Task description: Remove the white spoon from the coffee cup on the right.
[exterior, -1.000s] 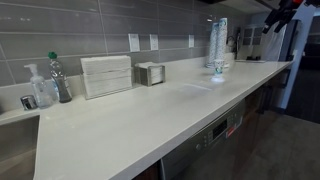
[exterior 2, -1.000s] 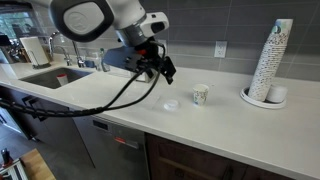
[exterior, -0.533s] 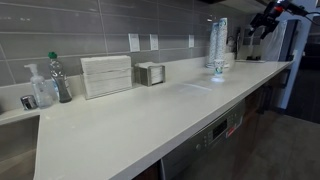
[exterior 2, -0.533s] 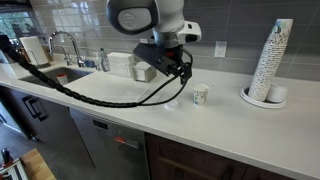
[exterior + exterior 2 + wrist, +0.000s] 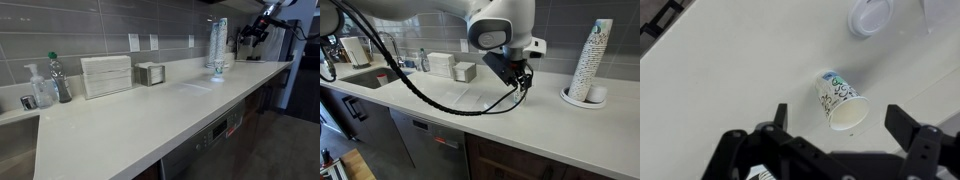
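A small patterned paper coffee cup [image 5: 840, 98] stands on the white counter [image 5: 730, 70]. In the wrist view its pale opening lies between my fingers. No white spoon shows in or beside the cup in any view. My gripper [image 5: 836, 114] is open and hovers high above the counter, not yet over the cup. In an exterior view the gripper [image 5: 523, 80] hangs well above the counter and hides the cup. It also shows far back in an exterior view [image 5: 255, 30].
A tall stack of pale cups [image 5: 591, 60] stands on a plate [image 5: 582, 99], also seen in an exterior view [image 5: 217, 45]. A white lid [image 5: 870, 15] lies near the cup. A napkin holder [image 5: 150, 73], bottles [image 5: 60, 78] and a sink [image 5: 365, 76] lie further along.
The arm has swung along the counter towards the cup stack and now hangs in front of the paper cup, hiding it in the exterior view. The gripper has stayed open.
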### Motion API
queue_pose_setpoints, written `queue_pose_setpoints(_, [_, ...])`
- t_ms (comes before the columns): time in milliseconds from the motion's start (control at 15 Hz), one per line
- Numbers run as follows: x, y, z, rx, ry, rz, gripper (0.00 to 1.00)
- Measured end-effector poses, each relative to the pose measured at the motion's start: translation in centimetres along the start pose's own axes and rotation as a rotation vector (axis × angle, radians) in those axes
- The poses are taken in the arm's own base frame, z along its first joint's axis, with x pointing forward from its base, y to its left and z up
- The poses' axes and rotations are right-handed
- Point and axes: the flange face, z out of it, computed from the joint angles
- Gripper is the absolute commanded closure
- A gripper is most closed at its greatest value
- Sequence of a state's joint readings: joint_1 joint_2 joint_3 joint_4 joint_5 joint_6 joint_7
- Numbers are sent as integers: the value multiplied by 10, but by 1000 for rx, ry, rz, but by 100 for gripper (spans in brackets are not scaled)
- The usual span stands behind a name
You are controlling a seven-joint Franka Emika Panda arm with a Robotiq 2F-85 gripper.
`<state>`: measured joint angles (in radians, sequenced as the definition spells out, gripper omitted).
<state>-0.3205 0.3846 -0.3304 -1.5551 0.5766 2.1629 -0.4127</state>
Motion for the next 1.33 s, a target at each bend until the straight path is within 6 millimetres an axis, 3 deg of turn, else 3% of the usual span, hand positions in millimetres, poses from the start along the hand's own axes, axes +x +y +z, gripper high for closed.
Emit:
queue_pose_setpoints(733, [14,-12,2,25,16,36,0])
queue_pose_setpoints(1000, [32,-25,21,40,23,79,0])
queue_pose_setpoints(1333, [51,-25,58,60,22,102,0])
